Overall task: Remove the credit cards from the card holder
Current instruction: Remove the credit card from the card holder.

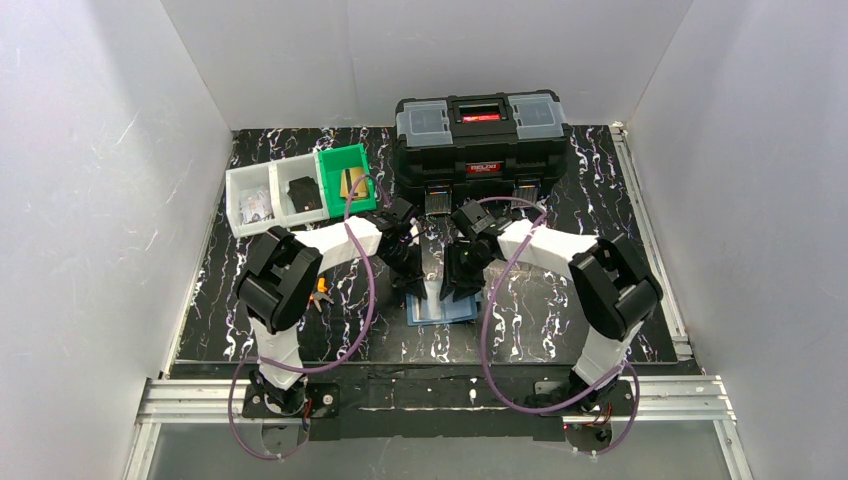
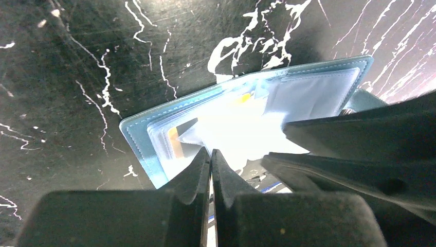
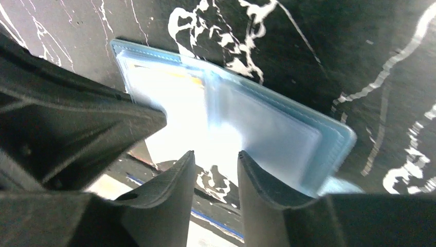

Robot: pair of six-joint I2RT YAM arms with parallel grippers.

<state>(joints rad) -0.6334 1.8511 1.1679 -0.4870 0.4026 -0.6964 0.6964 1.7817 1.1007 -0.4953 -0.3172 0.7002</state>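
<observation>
The blue card holder [image 1: 441, 309] lies open on the black marbled table between both arms. In the left wrist view its teal border [image 2: 138, 138] frames clear sleeves, with an orange-tan credit card [image 2: 175, 143] and a dark credit card [image 2: 188, 125] still tucked inside. My left gripper [image 2: 211, 153] is shut at the sleeves' back edge, seemingly pinching a thin clear sleeve; from above a pale sheet [image 1: 432, 280] stands up between the grippers. My right gripper [image 3: 216, 154] hangs open just over the card holder [image 3: 334, 144], holding nothing. An orange strip [image 3: 196, 81] shows through the plastic.
A black toolbox [image 1: 480, 140] stands close behind the grippers. A green bin [image 1: 345, 180] and two white bins [image 1: 270, 195] sit at the back left. A small orange item [image 1: 320, 291] lies beside the left arm.
</observation>
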